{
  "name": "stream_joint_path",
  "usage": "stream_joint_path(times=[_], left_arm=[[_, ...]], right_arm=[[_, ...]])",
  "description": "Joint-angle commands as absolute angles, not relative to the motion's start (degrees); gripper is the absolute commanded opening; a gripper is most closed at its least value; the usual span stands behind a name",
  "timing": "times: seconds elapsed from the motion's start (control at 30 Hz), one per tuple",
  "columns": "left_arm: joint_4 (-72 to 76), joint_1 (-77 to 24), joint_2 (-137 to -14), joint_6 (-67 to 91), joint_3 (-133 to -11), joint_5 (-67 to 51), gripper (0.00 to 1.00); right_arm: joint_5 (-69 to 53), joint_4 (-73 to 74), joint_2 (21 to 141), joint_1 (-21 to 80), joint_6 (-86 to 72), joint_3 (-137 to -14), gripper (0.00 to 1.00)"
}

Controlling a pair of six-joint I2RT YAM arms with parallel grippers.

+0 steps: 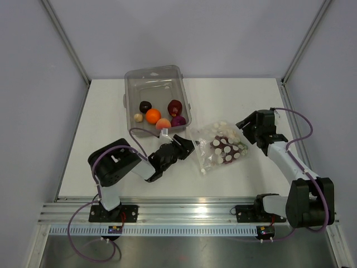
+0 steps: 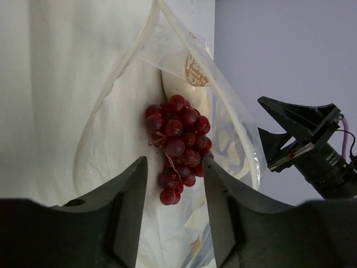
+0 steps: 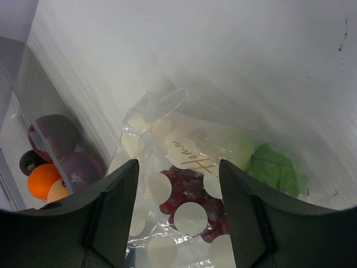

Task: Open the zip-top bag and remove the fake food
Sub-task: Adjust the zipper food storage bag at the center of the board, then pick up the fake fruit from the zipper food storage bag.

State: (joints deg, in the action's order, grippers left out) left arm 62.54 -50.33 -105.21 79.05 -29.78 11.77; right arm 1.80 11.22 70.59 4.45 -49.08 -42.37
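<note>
The white table [image 1: 87,148] carries a clear rigid bin [image 1: 153,75] toward its far side. Just beside the bin's near right corner lies the dotted clear bag [image 1: 220,146], flat on the table between the two arms.

The left gripper [image 1: 187,144] sits at the bag's left edge, in the narrow space between the bin's near wall and the bag. Its fingers are spread and nothing is clamped between them. The right gripper [image 1: 245,127] hangs over the bag's far right corner, also spread wide and holding nothing.

The bag's mouth gapes toward the left gripper, with the white zip strip [image 2: 223,100] curving around the opening. Inside lie a bunch of dark red grapes [image 2: 178,139] and a green leafy piece [image 3: 276,167], partly hidden by the printed dots.

In the bin are a dark red fruit [image 1: 175,106], a purple piece [image 1: 178,120], an orange [image 1: 153,115], a peach [image 1: 163,124], a dark round piece [image 1: 145,106] and a small beige piece [image 1: 138,117].
</note>
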Motion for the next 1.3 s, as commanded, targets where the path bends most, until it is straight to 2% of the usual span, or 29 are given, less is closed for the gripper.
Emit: stream_joint_path(times=[0.0, 0.17, 0.73, 1.27], left_arm=[[62.49, -50.71, -105.73, 78.31, -31.73, 11.87, 0.5], [61.53, -51.42, -108.01, 78.22, -34.79, 10.46, 0.53], [65.22, -51.59, -119.26, 77.69, -43.41, 5.81, 0.52], [61.35, -52.38, -121.99, 75.32, -47.2, 2.72, 0.54]], right_arm=[[0.35, 7.04, 71.19, 4.48, -47.46, -42.72, 0.67], [-1.3, 6.33, 75.23, 4.83, -46.76, -43.94, 0.67], [-4.48, 2.2, 83.32, 5.45, -46.41, -44.47, 0.67], [-8.09, 4.13, 87.71, 6.59, -41.66, -47.28, 0.65]])
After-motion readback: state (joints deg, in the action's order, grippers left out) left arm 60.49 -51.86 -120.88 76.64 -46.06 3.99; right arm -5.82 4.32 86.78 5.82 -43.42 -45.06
